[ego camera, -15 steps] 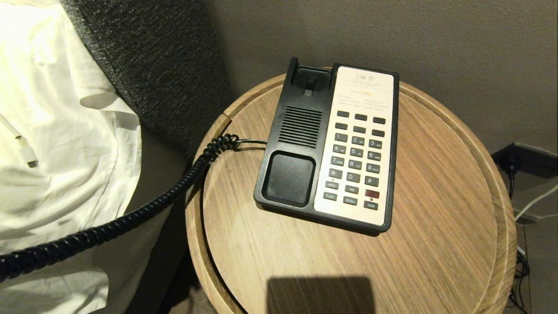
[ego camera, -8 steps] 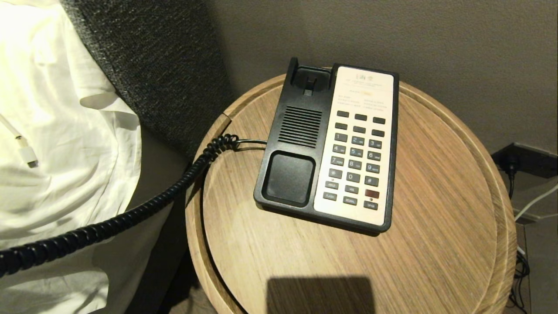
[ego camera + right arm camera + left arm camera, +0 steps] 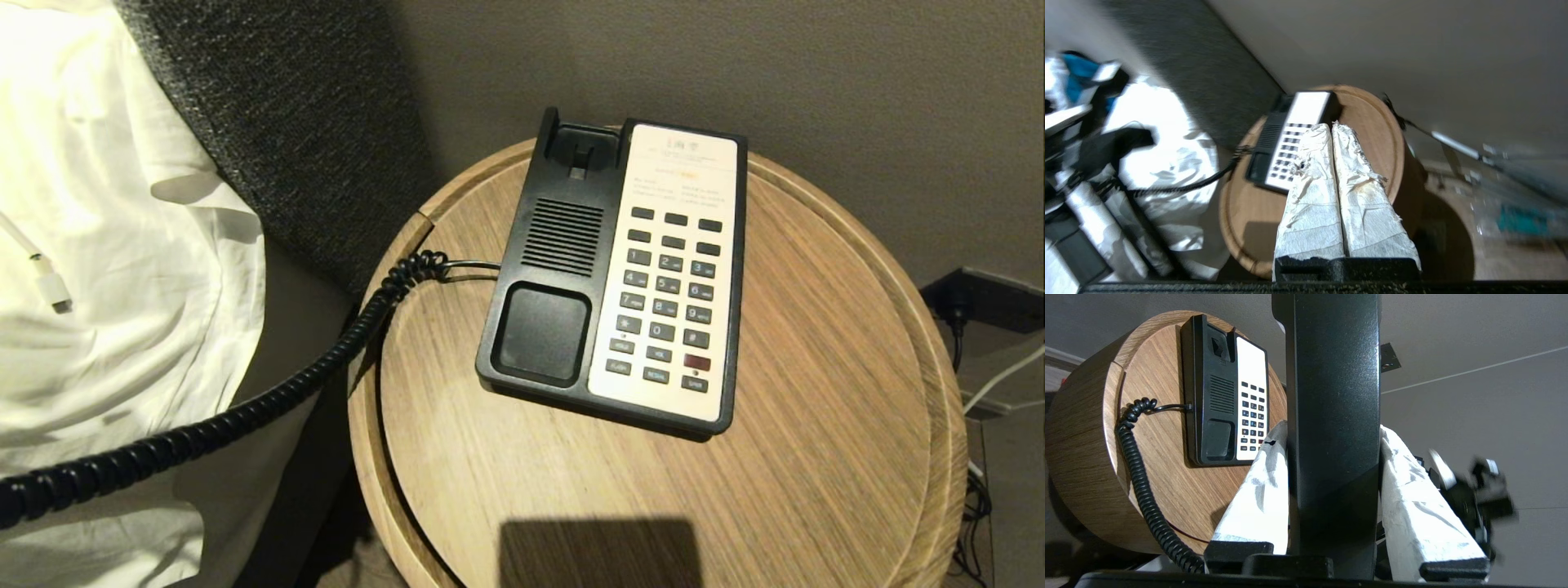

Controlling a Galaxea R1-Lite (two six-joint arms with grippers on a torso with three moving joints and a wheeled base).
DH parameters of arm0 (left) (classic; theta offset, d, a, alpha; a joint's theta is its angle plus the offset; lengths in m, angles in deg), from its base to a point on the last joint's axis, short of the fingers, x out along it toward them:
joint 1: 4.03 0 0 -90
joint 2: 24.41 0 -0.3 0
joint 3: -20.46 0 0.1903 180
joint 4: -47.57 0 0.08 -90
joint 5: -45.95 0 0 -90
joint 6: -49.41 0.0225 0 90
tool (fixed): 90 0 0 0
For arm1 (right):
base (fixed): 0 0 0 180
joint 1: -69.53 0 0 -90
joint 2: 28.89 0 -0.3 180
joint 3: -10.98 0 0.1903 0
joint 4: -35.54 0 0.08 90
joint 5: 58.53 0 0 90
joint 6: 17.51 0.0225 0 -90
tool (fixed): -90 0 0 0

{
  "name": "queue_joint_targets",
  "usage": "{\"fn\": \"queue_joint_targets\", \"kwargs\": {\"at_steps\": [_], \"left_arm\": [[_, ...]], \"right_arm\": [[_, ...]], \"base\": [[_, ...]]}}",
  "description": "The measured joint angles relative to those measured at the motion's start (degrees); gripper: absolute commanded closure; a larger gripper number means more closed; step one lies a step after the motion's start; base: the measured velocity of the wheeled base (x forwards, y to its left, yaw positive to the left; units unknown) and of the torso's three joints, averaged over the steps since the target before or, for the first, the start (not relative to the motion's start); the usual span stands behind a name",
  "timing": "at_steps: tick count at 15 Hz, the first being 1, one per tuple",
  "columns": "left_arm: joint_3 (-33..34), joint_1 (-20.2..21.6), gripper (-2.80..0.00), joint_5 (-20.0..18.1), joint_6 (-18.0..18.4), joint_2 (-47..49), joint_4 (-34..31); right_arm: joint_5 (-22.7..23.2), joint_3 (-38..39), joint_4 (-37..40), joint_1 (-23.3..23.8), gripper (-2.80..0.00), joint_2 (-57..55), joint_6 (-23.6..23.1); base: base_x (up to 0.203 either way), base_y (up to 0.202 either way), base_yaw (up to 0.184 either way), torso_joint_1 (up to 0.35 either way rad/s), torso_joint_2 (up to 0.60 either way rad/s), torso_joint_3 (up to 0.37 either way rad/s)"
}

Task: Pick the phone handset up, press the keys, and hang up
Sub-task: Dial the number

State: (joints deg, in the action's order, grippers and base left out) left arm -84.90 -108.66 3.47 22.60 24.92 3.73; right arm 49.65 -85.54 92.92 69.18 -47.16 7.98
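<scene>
Pale oak-grain round table (image 3: 816, 343) fills the centre and lower right of the head view, unmoved against the earlier head views, as is the black phone base (image 3: 563, 269) at upper centre with its cradle empty; the coiled cord (image 3: 245, 416) running off the lower left edge sags slightly differently than a second ago, a small shift consistent with the lifted receiver. The phone handset (image 3: 1333, 428) stands as a black column up the centre of the left wrist view, clamped between the tape-wrapped fingers (image 3: 1257, 498) of the left gripper (image 3: 1331, 435), which are partly open around it. The right gripper (image 3: 1331, 126), at centre of the blurred right wrist view, shows its two wrapped fingers pressed together and holding nothing, still moving and not yet above the keys (image 3: 669, 298); judged from this, pick-up is done and pressing is next. Digits 1 to 9, 0 and # read on the keys, one red button (image 3: 696, 362) at lower right of the pad; faceplate print is too small to read.
</scene>
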Motion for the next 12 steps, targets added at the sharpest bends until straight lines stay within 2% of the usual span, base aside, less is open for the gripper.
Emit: {"fn": "queue_joint_targets", "kwargs": {"at_steps": [2,4,7,12], "left_arm": [[0.1,0.0,0.00,0.0,0.0,0.1,0.4],[0.6,0.0,0.00,0.0,0.0,0.0,0.4],[0.8,0.0,0.00,0.0,-0.1,-0.1,0.4],[1.3,0.0,0.00,0.0,0.0,-0.3,0.4]], "right_arm": [[-0.3,-1.0,1.8,0.0,0.00,-9.0,-1.7],[-0.3,0.3,3.7,0.0,0.00,-17.3,-6.0],[2.6,2.0,4.4,-1.5,0.00,-28.5,-9.1],[4.1,1.9,-1.0,-12.8,0.00,-42.2,-8.6]], "base": [[0.000,0.000,0.000,0.000,0.00,0.000],[0.000,0.000,0.000,0.000,0.00,0.000],[0.000,0.000,0.000,0.000,0.00,0.000],[0.000,0.000,0.000,0.000,0.00,0.000]]}}
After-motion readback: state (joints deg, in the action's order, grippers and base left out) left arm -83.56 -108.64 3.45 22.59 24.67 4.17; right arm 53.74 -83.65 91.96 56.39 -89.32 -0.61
